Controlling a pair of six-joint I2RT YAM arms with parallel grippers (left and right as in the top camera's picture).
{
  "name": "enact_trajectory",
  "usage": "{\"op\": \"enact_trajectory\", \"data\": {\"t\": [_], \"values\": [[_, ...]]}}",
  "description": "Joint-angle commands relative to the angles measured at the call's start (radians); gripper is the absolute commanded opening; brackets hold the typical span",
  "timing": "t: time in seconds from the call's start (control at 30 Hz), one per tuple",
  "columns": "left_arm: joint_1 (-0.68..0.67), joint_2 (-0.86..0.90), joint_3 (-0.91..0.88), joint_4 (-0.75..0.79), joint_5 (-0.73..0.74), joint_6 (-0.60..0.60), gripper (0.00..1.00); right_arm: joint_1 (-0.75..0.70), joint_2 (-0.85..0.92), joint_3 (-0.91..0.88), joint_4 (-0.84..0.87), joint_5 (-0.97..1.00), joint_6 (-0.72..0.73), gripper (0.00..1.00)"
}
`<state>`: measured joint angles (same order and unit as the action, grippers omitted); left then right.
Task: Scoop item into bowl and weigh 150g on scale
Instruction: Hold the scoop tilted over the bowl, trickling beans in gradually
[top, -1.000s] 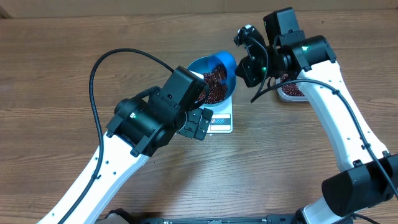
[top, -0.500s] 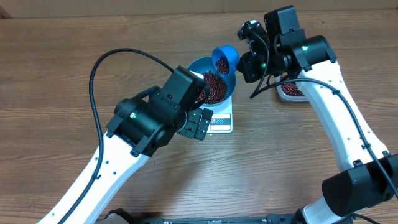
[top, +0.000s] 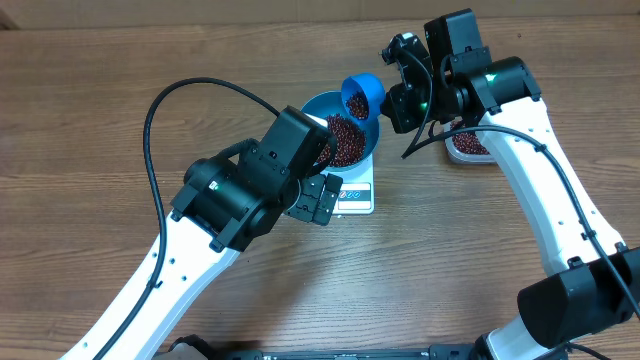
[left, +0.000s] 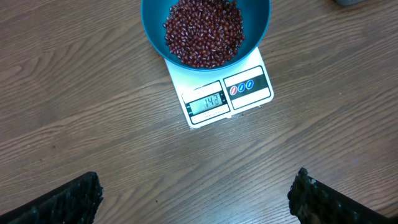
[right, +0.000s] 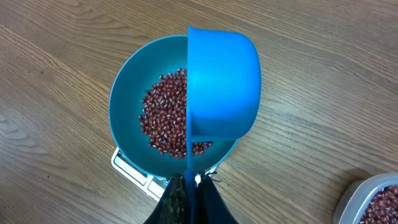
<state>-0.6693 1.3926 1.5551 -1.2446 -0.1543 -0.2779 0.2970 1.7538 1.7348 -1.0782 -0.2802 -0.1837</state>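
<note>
Brown wood-grain desk (top: 80, 120) carries everything.

Left end effector (left: 196, 180): fingers spread wide, empty, above the desk at the left side of the scale in the overhead view.

Right end effector (right: 189, 190): pressed together, pinching the handle of the small bright-blue plastic scoop (right: 224, 81).

Round, deep teal-blue bowl (left: 255, 25) sits on the flat white square scale (left: 224, 90).

Clear plastic tub (top: 468, 148): 3 o'clock of the bowl in the overhead view, apart from it, beans inside.

Scoop is tipped on its side over the bowl's 1 o'clock rim.

Small dark red-brown beans (left: 204, 31) are heaped in the bowl, with some in the scoop.

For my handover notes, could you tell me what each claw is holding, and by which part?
Right claw grips the blue scoop by its handle; left claw holds nothing.
</note>
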Motion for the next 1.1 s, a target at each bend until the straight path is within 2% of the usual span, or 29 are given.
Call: {"op": "enact_trajectory", "data": {"t": [0.0,0.57,0.7,0.83,1.07], "values": [[0.002,0.002,0.020,0.000,-0.006,0.019,1.00,0.003,-0.024,0.027,0.003,0.006,0.004,0.04],[0.002,0.002,0.020,0.000,-0.006,0.019,1.00,0.003,-0.024,0.027,-0.005,-0.020,0.003,0.04],[0.002,0.002,0.020,0.000,-0.006,0.019,1.00,0.006,-0.024,0.026,-0.060,-0.080,-0.142,0.04],[0.002,0.002,0.020,0.000,-0.006,0.019,1.00,0.003,-0.024,0.026,-0.043,-0.073,-0.082,0.04],[0.002,0.002,0.020,0.000,-0.006,0.019,0.99,0.003,-0.024,0.026,-0.043,-0.073,-0.077,0.04]]}}
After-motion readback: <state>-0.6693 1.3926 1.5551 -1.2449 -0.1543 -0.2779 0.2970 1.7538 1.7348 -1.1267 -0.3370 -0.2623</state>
